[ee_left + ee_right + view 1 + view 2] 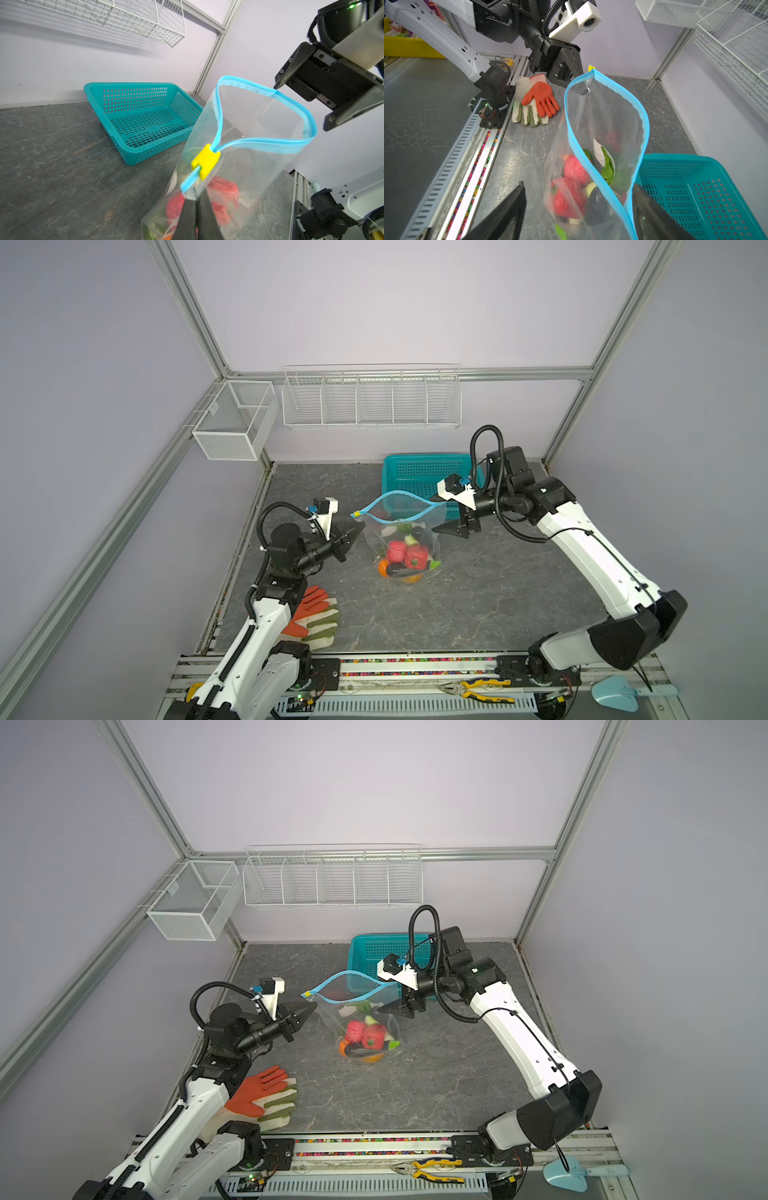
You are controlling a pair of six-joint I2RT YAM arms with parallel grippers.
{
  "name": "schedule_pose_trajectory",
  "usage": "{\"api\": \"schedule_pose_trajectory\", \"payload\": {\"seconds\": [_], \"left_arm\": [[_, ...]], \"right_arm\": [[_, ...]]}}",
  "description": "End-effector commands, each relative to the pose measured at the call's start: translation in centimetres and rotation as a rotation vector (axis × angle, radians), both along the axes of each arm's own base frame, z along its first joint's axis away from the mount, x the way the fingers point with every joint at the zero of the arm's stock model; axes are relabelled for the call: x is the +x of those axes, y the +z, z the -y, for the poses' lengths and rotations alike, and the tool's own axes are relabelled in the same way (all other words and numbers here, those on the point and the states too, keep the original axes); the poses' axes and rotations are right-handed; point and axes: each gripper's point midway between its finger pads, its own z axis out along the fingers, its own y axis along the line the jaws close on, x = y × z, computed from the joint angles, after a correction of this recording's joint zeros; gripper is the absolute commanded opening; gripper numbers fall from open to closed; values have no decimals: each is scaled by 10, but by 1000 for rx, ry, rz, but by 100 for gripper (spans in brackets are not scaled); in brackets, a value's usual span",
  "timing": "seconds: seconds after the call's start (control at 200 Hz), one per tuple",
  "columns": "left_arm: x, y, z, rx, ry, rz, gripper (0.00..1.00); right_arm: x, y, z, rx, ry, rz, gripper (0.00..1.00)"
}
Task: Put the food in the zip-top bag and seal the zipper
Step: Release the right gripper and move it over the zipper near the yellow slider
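Clear bag [374, 540] is stood upright mid table [498, 593], next to basket [415, 472]. Food [405, 556] is seen inside, none outside. L gripper [196, 199] is clamped on bag corner just below slider [205, 161]. R gripper [433, 514] is spread wide around bag's far end, nothing gripped. Zipper [259, 143] gapes: loading judged done, sealing left.

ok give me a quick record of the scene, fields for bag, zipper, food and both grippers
bag: clear, standing on the table, mouth gaping
zipper: unsealed; yellow slider parked at one end
food: toy pieces inside the bag
left gripper: fingers shut on the bag corner below the slider
right gripper: fingers open, bag's other end between them
basket: teal, behind the bag
gloves: front-left of the table in both top views
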Motion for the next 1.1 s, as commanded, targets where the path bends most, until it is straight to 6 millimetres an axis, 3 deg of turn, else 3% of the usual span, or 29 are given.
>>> {"api": "schedule_pose_trajectory", "payload": {"seconds": [0.0,0.105,0.225,0.47,0.78,1.1], "left_arm": [[-6,22,3,6,-28,87,0],[-8,25,4,24,-38,101,0],[-12,28,3,27,-39,122,0],[-21,32,3,42,-59,156,0],[-24,34,3,56,-63,187,0],[-27,32,3,79,-73,192,0]], "right_arm": [[-20,15,-8,3,58,167,91],[-31,18,-24,-20,102,254,96],[-34,16,-43,-81,145,287,94],[-22,2,-75,-205,219,261,79],[-12,2,-109,-228,326,258,76],[7,-20,-135,-236,350,253,68]]}}
